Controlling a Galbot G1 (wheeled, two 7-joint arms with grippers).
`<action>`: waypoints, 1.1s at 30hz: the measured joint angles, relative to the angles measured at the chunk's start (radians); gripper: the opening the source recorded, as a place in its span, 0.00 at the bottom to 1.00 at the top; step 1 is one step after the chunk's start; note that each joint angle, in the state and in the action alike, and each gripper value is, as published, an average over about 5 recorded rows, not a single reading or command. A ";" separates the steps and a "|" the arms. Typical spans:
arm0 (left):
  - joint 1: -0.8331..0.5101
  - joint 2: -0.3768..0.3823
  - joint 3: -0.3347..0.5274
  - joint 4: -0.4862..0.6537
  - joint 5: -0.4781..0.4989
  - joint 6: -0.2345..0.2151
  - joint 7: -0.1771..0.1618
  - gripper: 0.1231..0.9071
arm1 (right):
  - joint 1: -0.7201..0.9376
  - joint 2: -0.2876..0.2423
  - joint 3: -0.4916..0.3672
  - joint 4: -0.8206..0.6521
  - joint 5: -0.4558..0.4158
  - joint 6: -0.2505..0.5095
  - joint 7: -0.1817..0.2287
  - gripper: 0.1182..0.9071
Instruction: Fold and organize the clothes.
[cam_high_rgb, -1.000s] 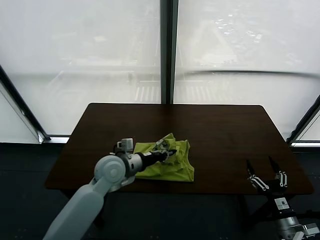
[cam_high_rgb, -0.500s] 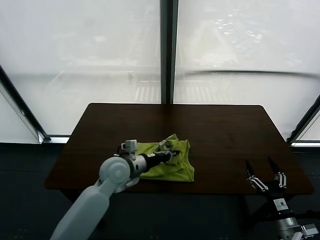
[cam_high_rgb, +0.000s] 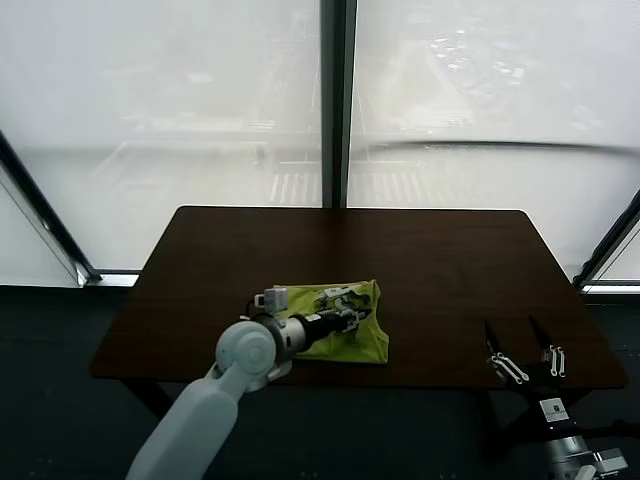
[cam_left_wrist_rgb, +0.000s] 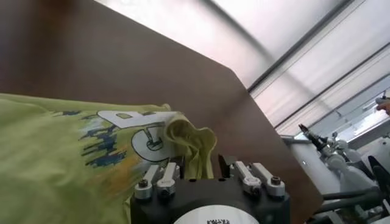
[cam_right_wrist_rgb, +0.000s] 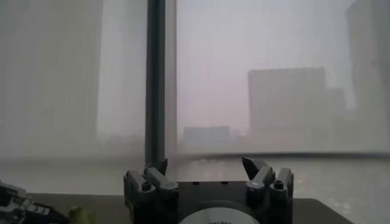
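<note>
The lime-green T-shirt (cam_high_rgb: 367, 338) lies bunched on the dark table (cam_high_rgb: 450, 260), a little left of centre near the front. In the left wrist view the shirt (cam_left_wrist_rgb: 49, 158) shows its white printed graphic (cam_left_wrist_rgb: 122, 129). My left gripper (cam_high_rgb: 352, 303) reaches across the shirt from the left, low over it. In its own view the left gripper (cam_left_wrist_rgb: 203, 165) is partly open at a raised fold of green cloth. My right gripper (cam_high_rgb: 518, 350) is open and empty at the table's front right edge, and in its own view (cam_right_wrist_rgb: 204, 164) it faces the window.
Large windows with a dark central post (cam_high_rgb: 335, 100) stand behind the table. The right arm's gripper (cam_left_wrist_rgb: 317, 139) shows far off in the left wrist view, beyond the table's edge. Bare tabletop lies behind and to the right of the shirt.
My left gripper has moved to the right with the cloth, and the raised peak of the shirt has been lowered. The right gripper has sunk slightly.
</note>
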 joint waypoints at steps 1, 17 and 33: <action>0.004 -0.008 0.000 0.000 0.002 0.000 -0.002 0.77 | 0.005 -0.006 -0.007 -0.001 -0.003 -0.006 0.001 1.00; 0.064 0.091 -0.143 -0.155 -0.010 0.000 -0.029 1.00 | 0.261 -0.178 -0.295 0.072 0.001 -0.502 0.203 1.00; 0.142 0.224 -0.320 -0.206 0.018 -0.037 -0.032 1.00 | 0.675 -0.334 -0.687 0.010 -0.364 -0.517 -0.033 1.00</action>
